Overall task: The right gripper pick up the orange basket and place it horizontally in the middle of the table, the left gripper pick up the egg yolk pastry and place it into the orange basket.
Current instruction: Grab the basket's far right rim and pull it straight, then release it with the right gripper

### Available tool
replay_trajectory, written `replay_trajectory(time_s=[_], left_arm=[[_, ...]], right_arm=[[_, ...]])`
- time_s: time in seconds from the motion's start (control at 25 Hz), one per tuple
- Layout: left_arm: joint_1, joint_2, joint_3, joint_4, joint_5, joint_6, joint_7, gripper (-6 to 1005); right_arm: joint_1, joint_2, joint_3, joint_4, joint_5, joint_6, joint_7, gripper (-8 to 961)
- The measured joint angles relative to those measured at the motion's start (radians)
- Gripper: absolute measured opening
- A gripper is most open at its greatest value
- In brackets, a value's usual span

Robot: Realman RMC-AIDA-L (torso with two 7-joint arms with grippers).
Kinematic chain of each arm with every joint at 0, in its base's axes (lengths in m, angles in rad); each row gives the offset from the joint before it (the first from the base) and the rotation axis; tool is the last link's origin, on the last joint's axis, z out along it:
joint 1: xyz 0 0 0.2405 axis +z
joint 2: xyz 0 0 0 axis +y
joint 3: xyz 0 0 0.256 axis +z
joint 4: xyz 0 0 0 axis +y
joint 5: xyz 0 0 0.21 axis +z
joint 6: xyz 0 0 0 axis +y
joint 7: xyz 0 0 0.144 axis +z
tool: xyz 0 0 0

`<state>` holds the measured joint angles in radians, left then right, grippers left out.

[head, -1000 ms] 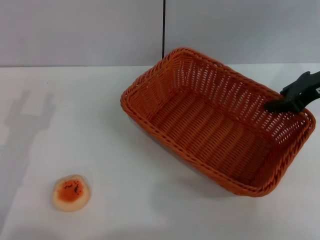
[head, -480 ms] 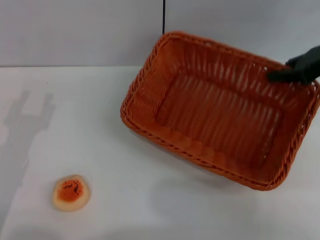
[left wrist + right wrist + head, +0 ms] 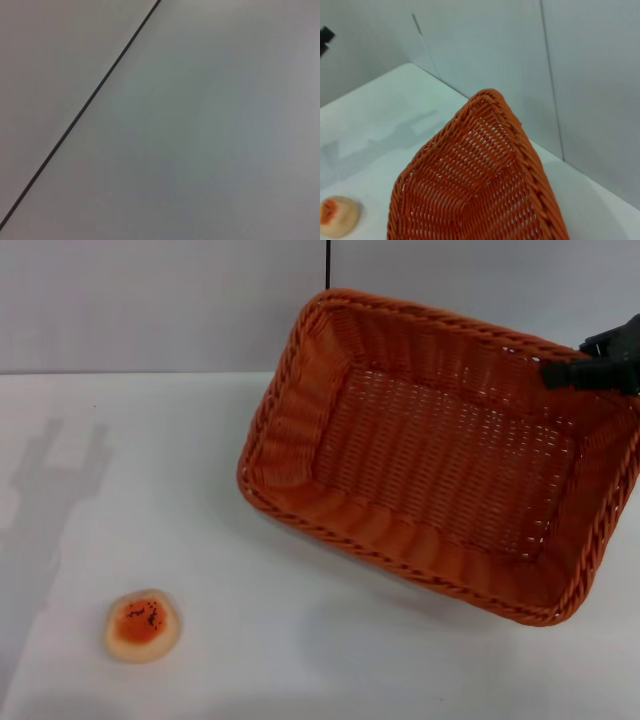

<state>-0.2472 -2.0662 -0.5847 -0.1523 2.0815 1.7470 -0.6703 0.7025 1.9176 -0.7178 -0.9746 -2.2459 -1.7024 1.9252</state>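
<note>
the black two-fingered right gripper (image 3: 572, 373) pinches the far right rim of the large woven orange basket (image 3: 440, 455), holding it tilted with its open side toward the head camera, above the plain white table (image 3: 250, 640); the small round egg yolk pastry (image 3: 143, 625) lies well apart at the table's near left

We are looking at a bare lab-style test setup: a plain white table (image 3: 250, 660) standing against a light grey panelled wall (image 3: 150, 300) with a thin dark seam (image 3: 327, 265), no household furnishings showing around it.
</note>
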Motion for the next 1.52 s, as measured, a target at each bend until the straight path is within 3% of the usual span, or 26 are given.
replay_trajectory(time_s=[0.32,0.56,0.96,1.52], left_arm=[[-0.001,0.000,-0.001,0.001,0.000,-0.002,0.000,691],[-0.003,0.000,0.000,0.000,0.000,-0.004,0.000,690],[-0.004,-0.001,0.000,-0.001,0.000,-0.006,0.000,690],[-0.007,-0.002,0.000,-0.001,0.000,-0.015,0.000,690]], right_arm=[[0.010,-0.015,0.001,-0.024,0.064,-0.096,-0.042,167],[0.056,-0.020,-0.030,-0.029,0.068,-0.221,-0.124,167],[0.077,-0.010,-0.184,-0.016,0.048,-0.221,-0.159,166],[0.104,-0.005,-0.194,0.083,0.011,-0.183,-0.219,166]])
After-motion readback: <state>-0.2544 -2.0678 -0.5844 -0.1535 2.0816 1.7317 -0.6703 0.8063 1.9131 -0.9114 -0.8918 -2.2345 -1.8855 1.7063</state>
